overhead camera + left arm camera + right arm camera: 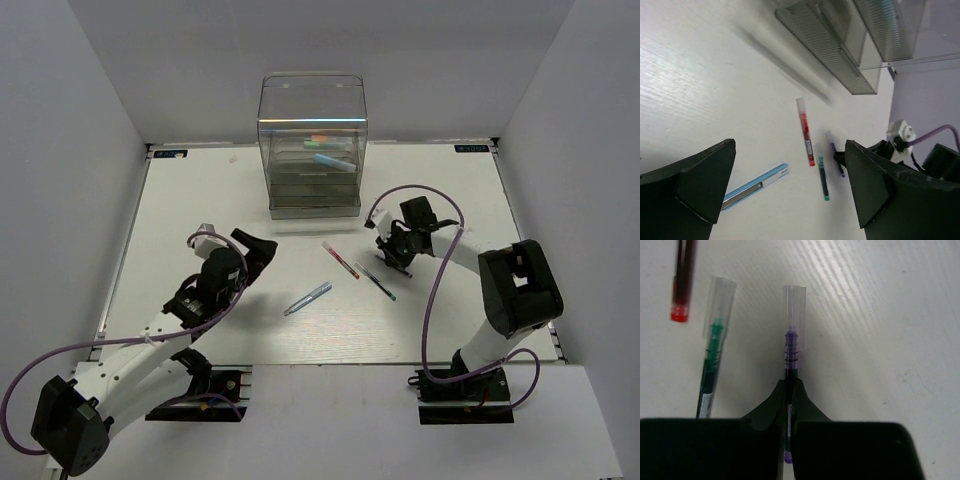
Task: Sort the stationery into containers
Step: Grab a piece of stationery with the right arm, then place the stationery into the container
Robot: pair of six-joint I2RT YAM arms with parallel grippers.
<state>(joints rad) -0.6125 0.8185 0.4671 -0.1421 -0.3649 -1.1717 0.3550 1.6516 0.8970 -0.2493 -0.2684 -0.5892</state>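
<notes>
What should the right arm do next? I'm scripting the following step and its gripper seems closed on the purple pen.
Probably lift the right gripper straight up a little. It looks shut on the purple pen, which lies on the table close beside the green pen; rising first should clear that neighbour before heading to the drawer unit.

The clear drawer unit (312, 110) stands upright at the far middle of the table (200, 200), its grey-tinted trays (315, 207) stacked. An orange marker (320, 138) lies in an upper tray, and a mint-green marker (330, 158) lies in a tray below it. In front of the unit, a red pen (341, 260) and a green pen (378, 282) lie slanted and roughly parallel, near each other. A purple pen (792, 335) with a clear cap lies just beside the green one, pinched in the right tool (789, 405). A silvery-blue pen (307, 298) lies apart, nearer the front edge.
</notes>
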